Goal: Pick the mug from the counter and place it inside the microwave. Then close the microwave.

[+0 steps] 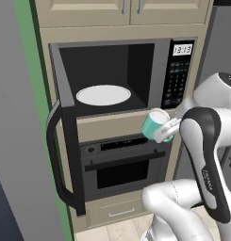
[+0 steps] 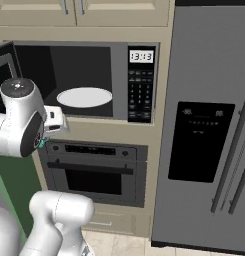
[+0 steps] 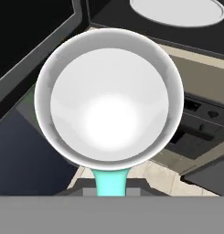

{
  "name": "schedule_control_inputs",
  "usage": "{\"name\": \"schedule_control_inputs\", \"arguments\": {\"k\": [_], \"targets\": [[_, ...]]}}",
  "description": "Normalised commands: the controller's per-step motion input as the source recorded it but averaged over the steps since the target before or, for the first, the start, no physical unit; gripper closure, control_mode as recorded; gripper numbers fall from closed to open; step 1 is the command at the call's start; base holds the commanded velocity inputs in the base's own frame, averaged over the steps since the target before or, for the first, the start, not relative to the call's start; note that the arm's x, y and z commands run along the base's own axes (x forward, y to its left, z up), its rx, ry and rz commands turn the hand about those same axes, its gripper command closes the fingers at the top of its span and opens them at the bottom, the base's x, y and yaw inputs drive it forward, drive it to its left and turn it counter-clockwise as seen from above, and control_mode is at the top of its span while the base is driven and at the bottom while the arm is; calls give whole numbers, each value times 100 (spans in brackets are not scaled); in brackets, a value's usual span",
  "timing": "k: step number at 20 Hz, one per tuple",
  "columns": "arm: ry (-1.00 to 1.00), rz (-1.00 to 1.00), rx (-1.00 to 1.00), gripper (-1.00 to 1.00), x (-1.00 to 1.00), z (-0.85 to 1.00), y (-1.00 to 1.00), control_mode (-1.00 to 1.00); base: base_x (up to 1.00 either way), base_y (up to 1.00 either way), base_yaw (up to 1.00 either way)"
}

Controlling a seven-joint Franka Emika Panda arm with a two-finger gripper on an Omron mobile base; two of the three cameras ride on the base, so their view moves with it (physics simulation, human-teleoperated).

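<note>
Filling the hand view, the mug [image 3: 109, 96] faces the camera mouth-on, its pale inside bare: nothing in it. Its teal handle runs down toward the bottom of that view, so the hand [image 1: 169, 128] appears clamped on the handle, though the fingertips themselves cannot be made out. In the left base view the mug hangs in the air, tipped over with its mouth turned up and away from the microwave, just below the right lower corner of the opening and in front of the beige panel beneath it.

Going by size, the microwave [image 1: 157, 70] comes first. Its door [image 1: 65, 141] stands swung wide to the left, and the cavity holds only the white turntable [image 1: 103, 95], with nothing on it. Below sits the wall oven [image 1: 121, 164], shut.

My worries, as judgements only:
- The mug sits lower than the cavity floor, so a straight push forward would likely knock it against the front lip or the beige panel. It needs to rise first.
- A hold by the handle alone seems weak; the mug could swing or slip if bumped.
- Set down tilted as it is, it may roll off the turntable.
- The bulky arm is close to the keypad side and could brush it while reaching in.
</note>
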Motion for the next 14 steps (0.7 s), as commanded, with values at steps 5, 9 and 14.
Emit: {"name": "schedule_control_inputs", "arguments": {"k": [5,9,14], "targets": [[7,19,0,100,34,16,37,-100,0,0,0],[3,4,0,100,65,0,20,-100,0,0,0],[-5,0,0,100,35,0,3,-100,0,0,0]]}}
